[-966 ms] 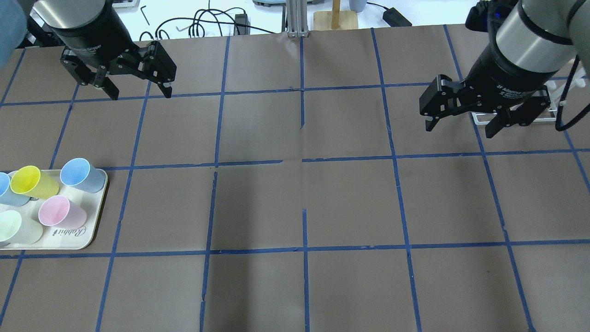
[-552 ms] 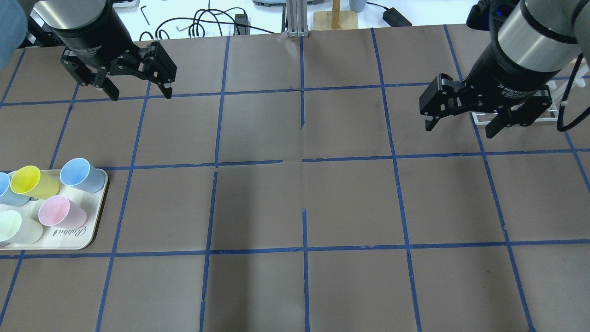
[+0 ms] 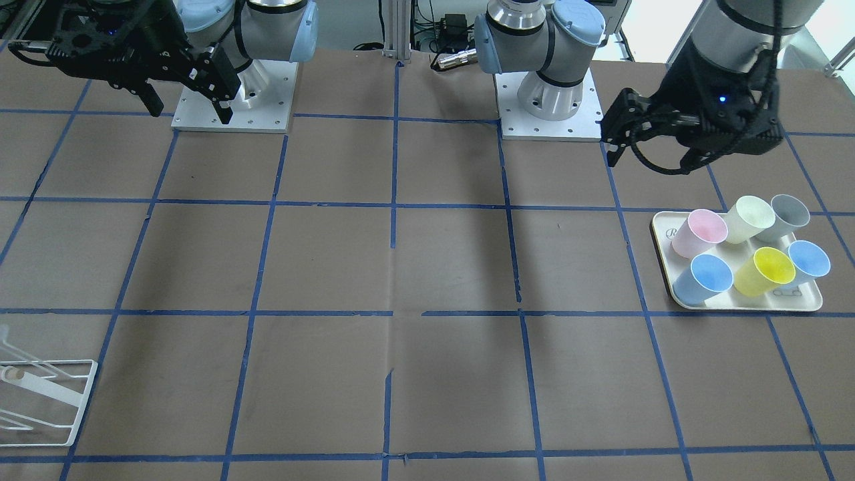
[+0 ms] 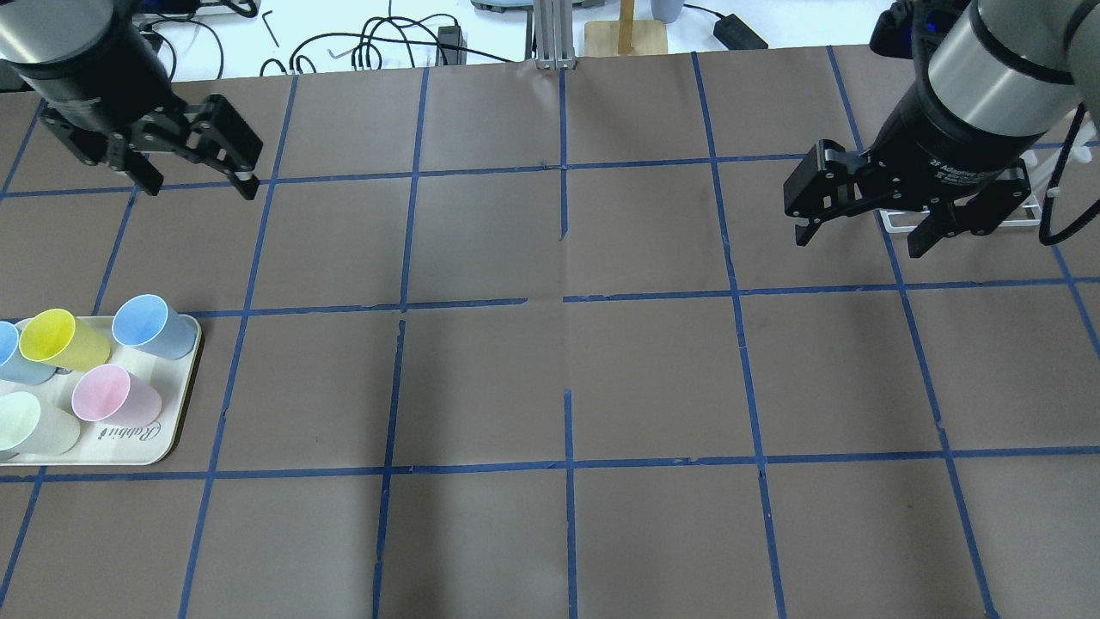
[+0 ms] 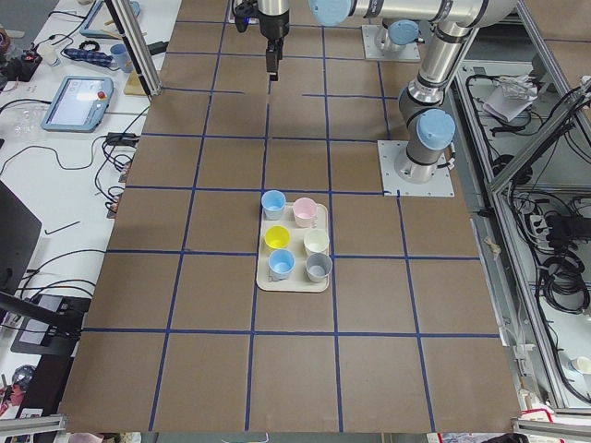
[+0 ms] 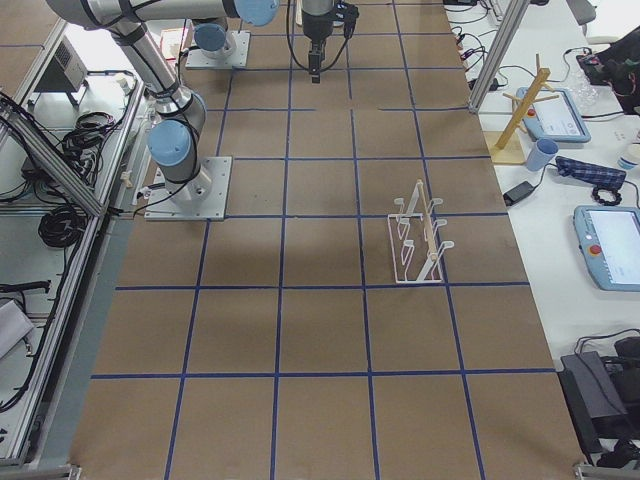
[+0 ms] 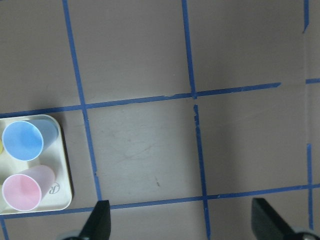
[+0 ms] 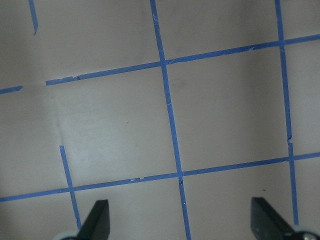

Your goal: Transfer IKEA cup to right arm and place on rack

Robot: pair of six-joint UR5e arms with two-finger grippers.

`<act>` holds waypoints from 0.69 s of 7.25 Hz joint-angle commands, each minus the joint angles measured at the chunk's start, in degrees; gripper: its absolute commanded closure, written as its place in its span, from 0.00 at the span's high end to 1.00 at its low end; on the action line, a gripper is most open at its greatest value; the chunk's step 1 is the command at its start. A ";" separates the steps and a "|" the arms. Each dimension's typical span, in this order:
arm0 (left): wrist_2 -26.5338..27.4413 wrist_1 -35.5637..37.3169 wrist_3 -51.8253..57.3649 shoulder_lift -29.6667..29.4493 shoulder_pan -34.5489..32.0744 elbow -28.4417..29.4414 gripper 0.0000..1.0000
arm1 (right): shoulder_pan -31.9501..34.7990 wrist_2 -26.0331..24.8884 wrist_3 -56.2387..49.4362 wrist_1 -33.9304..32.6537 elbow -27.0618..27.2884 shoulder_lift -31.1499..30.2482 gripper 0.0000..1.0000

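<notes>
Bright yellow tapered plastic cup (image 3: 765, 270) stands upright on a cream rectangular tray (image 3: 741, 304), in the row farther from the robot, between two pale blue cups (image 3: 708, 277). The pink cup (image 3: 701, 230), cream cup (image 3: 748, 217) and grey cup (image 3: 788, 214) fill the other row. The tray is cut off by the overhead view's left edge.

Left gripper (image 4: 201, 187) hangs high near the tray, fingers spread wide, holding nothing. Right gripper (image 4: 858, 242) is also spread wide and holding nothing, just in front of the white wire rack (image 6: 418, 240), which partly hides behind it from overhead.

Tray and rack are well apart, with a broad run of brown paper table (image 4: 567, 378) gridded in blue tape between them.

Beyond the far edge are black cables (image 4: 387, 43), an aluminium post (image 4: 550, 34) and a wooden stand (image 4: 626, 34).
</notes>
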 commanded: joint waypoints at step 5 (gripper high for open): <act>-0.77 17.08 42.39 -15.73 28.85 -4.58 1.00 | 0.02 0.49 0.91 -0.32 0.02 -0.40 1.00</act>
